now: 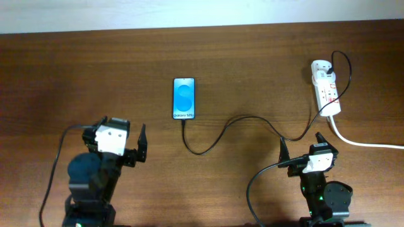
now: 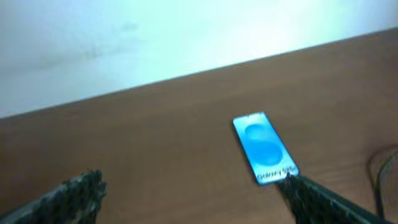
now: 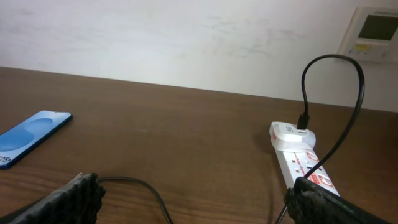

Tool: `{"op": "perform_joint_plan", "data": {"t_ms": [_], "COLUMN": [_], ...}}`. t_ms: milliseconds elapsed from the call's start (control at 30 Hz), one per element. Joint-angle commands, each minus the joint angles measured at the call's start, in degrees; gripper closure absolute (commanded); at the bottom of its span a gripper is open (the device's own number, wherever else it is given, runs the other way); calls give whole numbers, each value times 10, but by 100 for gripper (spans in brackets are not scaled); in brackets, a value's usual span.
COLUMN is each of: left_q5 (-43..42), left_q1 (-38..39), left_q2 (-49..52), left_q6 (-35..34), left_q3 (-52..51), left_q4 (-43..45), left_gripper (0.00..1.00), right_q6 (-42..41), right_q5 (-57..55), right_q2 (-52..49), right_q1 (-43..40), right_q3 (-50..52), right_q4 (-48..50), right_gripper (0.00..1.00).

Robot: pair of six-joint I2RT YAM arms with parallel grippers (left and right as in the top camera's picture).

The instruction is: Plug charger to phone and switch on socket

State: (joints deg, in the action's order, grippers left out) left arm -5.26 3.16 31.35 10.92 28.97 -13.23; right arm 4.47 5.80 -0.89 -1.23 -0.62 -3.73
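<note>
On the wooden worktop (image 1: 252, 50) the charger (image 1: 214, 140) seems plugged into the phone (image 1: 184, 98), the left end effector (image 2: 189, 182) and right end effector (image 3: 193, 185) gape empty, and the power strip (image 1: 326, 94) likely awaits switching.

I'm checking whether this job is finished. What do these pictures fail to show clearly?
Overhead: whether the charger tip is seated in the phone; too small.
Left wrist: the phone's port end; blurred, partly behind the left claw.
Right wrist: the socket switches; near end behind the right claw, marks too small.
</note>
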Motion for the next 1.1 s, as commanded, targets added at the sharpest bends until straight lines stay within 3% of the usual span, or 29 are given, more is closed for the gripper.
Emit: {"op": "perform_joint_plan", "data": {"t_ms": [0,167,400,567,700,1067], "left_q5": [6,6,6,6,6,2], "left_q1": [-7,-39,-45,-45,-45,-44], "left_q2": [-73,-172,-248,-311,-311,-310], "left_q6": [13,15,90,94,93,93], "left_q3": [-71,-151,-247,-285,-285,-284], "left_q4": [45,113,205,194,86,89], "left_gripper": [1,1,1,1,1,1], "right_q6": [-4,-4,-4,-4,-4,-4], "right_q5": [-1,-1,-1,-1,-1,-1], "right_q2": [5,5,5,5,5,5], "right_q1": [5,5,5,5,5,5], "right_q3": [3,3,3,3,3,3], "right_q4": [-3,-3,-3,-3,-3,-3], "right_gripper": [2,2,2,2,2,2]}}
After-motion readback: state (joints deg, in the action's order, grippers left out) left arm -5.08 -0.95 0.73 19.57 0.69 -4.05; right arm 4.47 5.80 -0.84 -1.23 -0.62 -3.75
